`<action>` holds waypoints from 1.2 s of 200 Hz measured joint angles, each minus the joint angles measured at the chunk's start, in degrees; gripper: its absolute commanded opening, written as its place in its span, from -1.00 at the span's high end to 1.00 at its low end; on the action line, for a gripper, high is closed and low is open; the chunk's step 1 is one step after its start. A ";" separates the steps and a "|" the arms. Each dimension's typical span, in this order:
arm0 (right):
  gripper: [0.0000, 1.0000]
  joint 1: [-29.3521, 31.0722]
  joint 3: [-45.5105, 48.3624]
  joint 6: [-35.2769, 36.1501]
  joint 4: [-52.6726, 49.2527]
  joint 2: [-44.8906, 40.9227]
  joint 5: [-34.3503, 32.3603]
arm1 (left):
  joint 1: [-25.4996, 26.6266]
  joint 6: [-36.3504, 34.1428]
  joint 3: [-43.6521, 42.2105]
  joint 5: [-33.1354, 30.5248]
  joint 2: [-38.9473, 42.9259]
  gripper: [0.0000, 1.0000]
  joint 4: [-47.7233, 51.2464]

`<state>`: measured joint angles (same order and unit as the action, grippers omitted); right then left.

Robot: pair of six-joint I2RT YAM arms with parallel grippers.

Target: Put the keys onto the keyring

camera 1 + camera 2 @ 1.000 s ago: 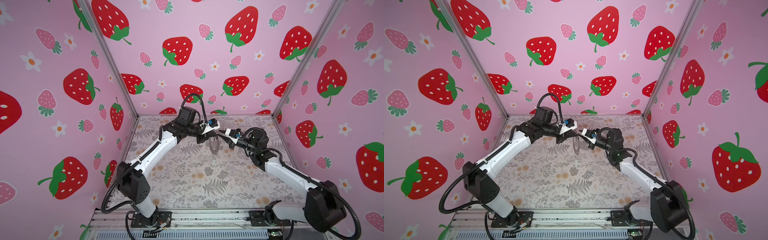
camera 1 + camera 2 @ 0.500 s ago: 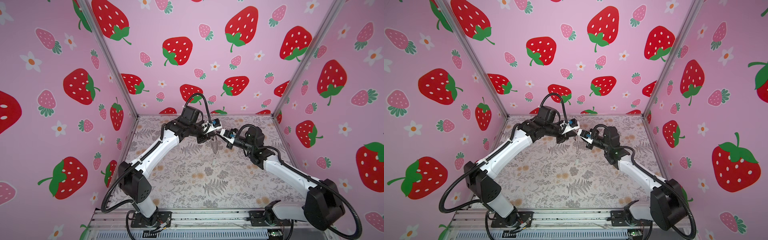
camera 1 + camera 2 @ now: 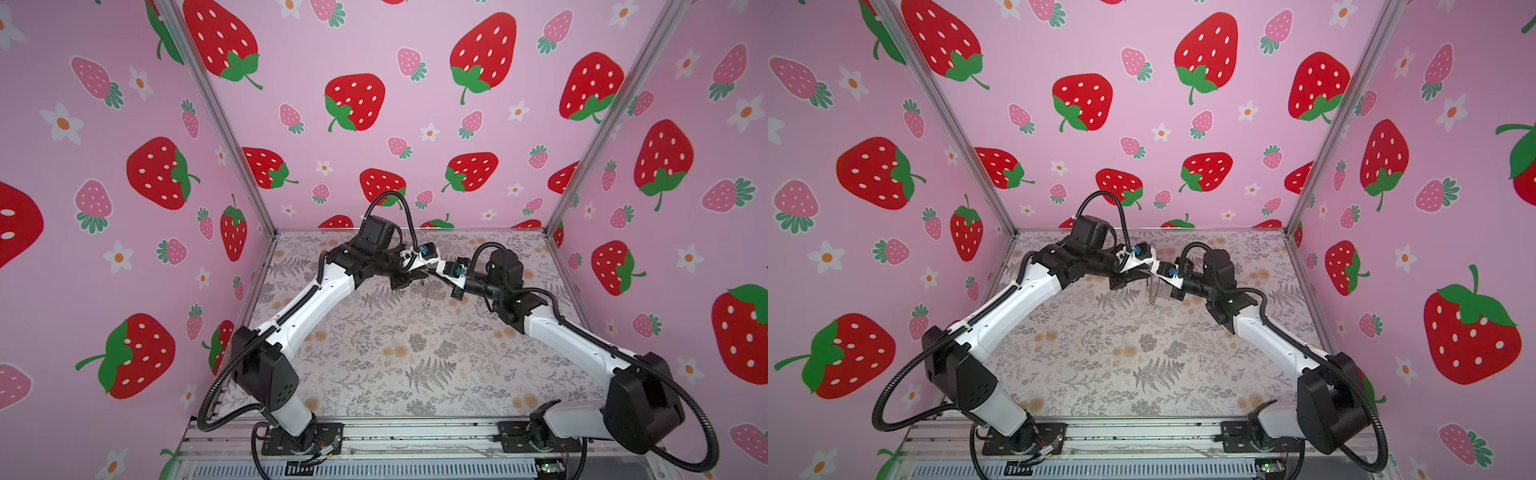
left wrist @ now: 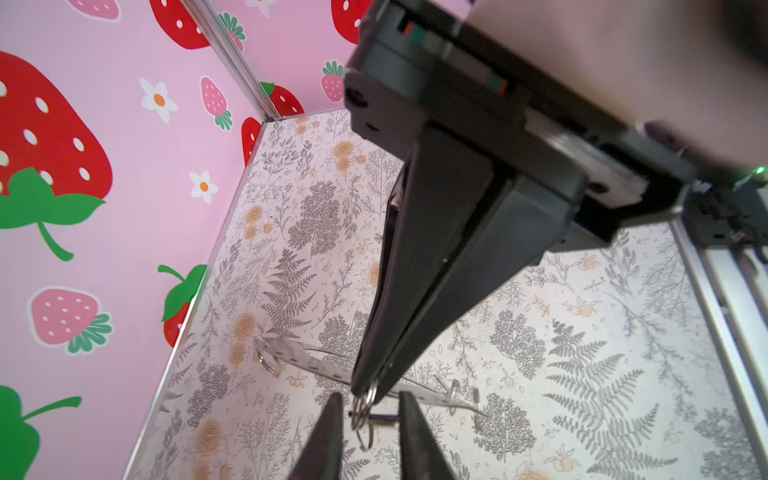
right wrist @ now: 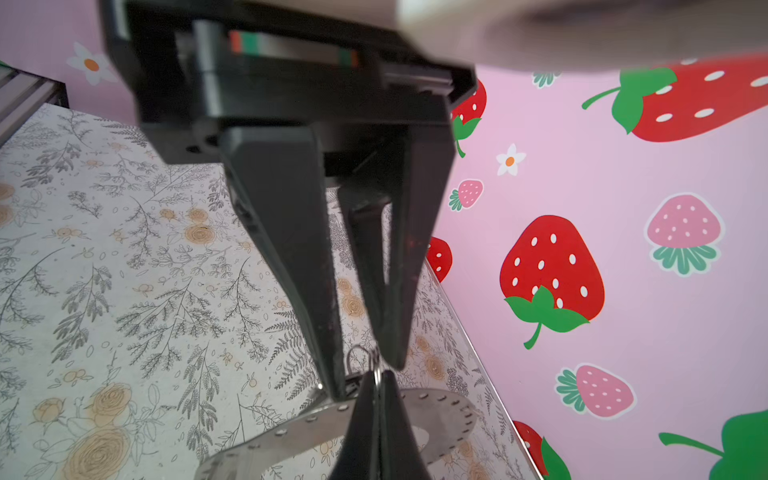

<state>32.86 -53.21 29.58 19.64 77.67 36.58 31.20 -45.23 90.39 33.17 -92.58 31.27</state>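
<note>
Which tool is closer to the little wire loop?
Right. The right tool is shut on the wire loop; the left tool stands open around it.

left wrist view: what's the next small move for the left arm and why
Probably ease the left gripper back off the loop: its jaws stand open either side of it, while the right gripper is shut on it and seems to carry it alone.

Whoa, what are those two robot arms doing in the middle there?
They are working together on a flat metal keyring. The right pincer is pinched shut on a small wire loop at the keyring's rim, so the keyring hangs from it. The left pincer is open, with one tip on each side of that loop.
</note>
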 measured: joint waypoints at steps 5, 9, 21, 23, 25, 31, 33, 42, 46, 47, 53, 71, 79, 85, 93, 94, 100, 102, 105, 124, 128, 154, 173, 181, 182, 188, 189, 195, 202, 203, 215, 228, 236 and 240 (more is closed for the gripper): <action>1.00 -0.04 0.20 -0.26 0.42 0.00 0.17 | -0.26 0.35 -0.92 0.68 0.63 0.05 -0.87; 1.00 -0.13 0.37 -0.48 0.79 0.00 0.33 | -0.61 0.61 -1.84 1.29 1.29 0.04 -1.73; 1.00 -0.39 0.98 -1.53 2.08 0.00 1.05 | -2.05 2.27 -4.31 3.15 2.95 0.04 -4.28; 1.00 -0.42 1.09 -1.66 2.32 0.00 1.20 | -2.38 2.51 -4.66 3.52 3.17 0.04 -4.61; 1.00 -0.42 1.18 -1.81 2.64 0.00 1.33 | -2.69 2.95 -4.92 3.78 3.34 0.04 -4.92; 1.00 -0.42 1.60 -2.56 3.69 0.00 1.62 | -3.45 3.48 -5.55 4.44 3.65 0.05 -5.99; 1.00 -0.42 1.77 -2.78 4.11 0.00 1.75 | -3.72 3.80 -5.70 4.66 3.72 0.05 -6.40; 1.00 -0.50 2.49 -4.02 5.92 -0.02 2.19 | -4.74 4.92 -6.38 5.55 3.80 0.07 -8.02; 1.00 -0.59 2.80 -4.48 6.78 -0.02 2.38 | -5.11 5.14 -6.60 5.79 3.80 0.08 -8.57; 1.00 -0.61 2.84 -4.57 6.93 -0.02 2.40 | -5.25 5.35 -6.69 5.92 3.78 0.08 -8.81; 1.00 -0.63 3.23 -5.49 7.98 -0.02 2.69 | -5.66 5.95 -7.08 6.34 3.74 0.10 -9.62; 1.00 -0.66 4.15 -7.89 11.30 -0.02 3.39 | -5.84 7.52 -8.04 8.20 3.56 0.14 -11.52; 1.00 -0.66 4.48 -8.94 12.92 -0.02 3.54 | -5.81 8.02 -8.31 9.16 3.37 0.17 -12.17; 1.00 -0.68 4.68 -9.68 14.05 -0.02 3.61 | -5.81 8.39 -8.41 9.92 3.15 0.17 -12.59; 1.00 -0.68 4.81 -10.54 15.32 -0.02 3.61 | -5.79 8.90 -8.55 11.04 2.82 0.17 -13.25; 1.00 -0.68 4.81 -10.64 15.43 -0.02 3.61 | -5.79 8.98 -8.57 11.13 2.80 0.17 -13.33; 1.00 -0.68 4.92 -11.32 16.52 -0.02 3.61 | -5.79 9.31 -8.79 11.85 2.60 0.17 -13.88; 1.00 -0.68 4.96 -11.61 16.85 -0.02 3.61 | -5.81 9.57 -8.92 12.20 2.56 0.17 -14.08; 1.00 -0.68 5.01 -11.82 17.31 -0.02 3.61 | -5.81 9.68 -9.07 12.55 2.49 0.17 -14.36; 1.00 -0.68 5.29 -13.60 20.28 -0.02 3.50 | -5.81 11.02 -10.14 14.47 2.12 0.17 -15.91; 1.00 -0.68 5.35 -14.01 20.76 -0.02 3.50 | -5.81 11.10 -10.34 14.67 2.10 0.17 -16.15; 1.00 -0.68 6.03 -16.50 24.35 -0.02 3.30 | -5.81 12.72 -11.21 15.91 1.70 0.27 -17.79; 1.00 -0.68 6.49 -18.25 26.80 -0.02 2.86 | -5.64 13.79 -11.21 15.96 1.01 0.32 -19.17; 1.00 -0.68 6.69 -19.08 27.69 -0.02 2.56 | -5.49 14.12 -11.21 15.91 0.79 0.32 -19.74; 1.00 -0.68 6.69 -19.15 27.78 -0.02 2.51 | -5.46 14.19 -11.21 15.91 0.76 0.32 -19.80; 1.00 -0.66 6.80 -19.58 28.37 -0.02 2.27 | -5.33 14.34 -11.21 15.87 0.68 0.31 -20.22; 1.00 -0.66 6.82 -19.61 28.41 -0.02 2.25 | -5.31 14.36 -11.23 15.85 0.68 0.31 -20.28; 1.00 -0.63 6.91 -20.06 29.03 0.00 1.95 | -5.09 14.64 -11.26 15.74 0.59 0.31 -20.83; 1.00 -0.61 6.97 -20.57 29.44 0.00 1.66 | -4.85 14.91 -11.26 15.67 0.57 0.31 -21.22; 1.00 -0.61 6.97 -20.61 29.51 0.00 1.62 | -4.81 14.88 -11.28 15.65 0.57 0.31 -21.27; 1.00 -0.61 7.02 -21.11 30.34 0.00 1.05 | -4.33 15.15 -11.30 15.43 0.57 0.32 -21.97; 1.00 -0.59 7.02 -21.66 31.01 0.02 0.44 | -3.85 15.32 -11.37 15.23 0.57 0.41 -22.67; 1.00 -0.55 7.04 -22.05 31.54 0.07 0.02 | -3.58 15.39 -11.47 14.99 0.57 0.48 -23.17; 1.00 -0.48 7.08 -22.18 31.82 0.07 -0.20 | -3.48 15.37 -11.54 14.82 0.57 0.51 -23.45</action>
<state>32.38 -46.13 7.40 51.46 77.73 36.38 27.73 -29.87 78.85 47.99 -92.01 7.81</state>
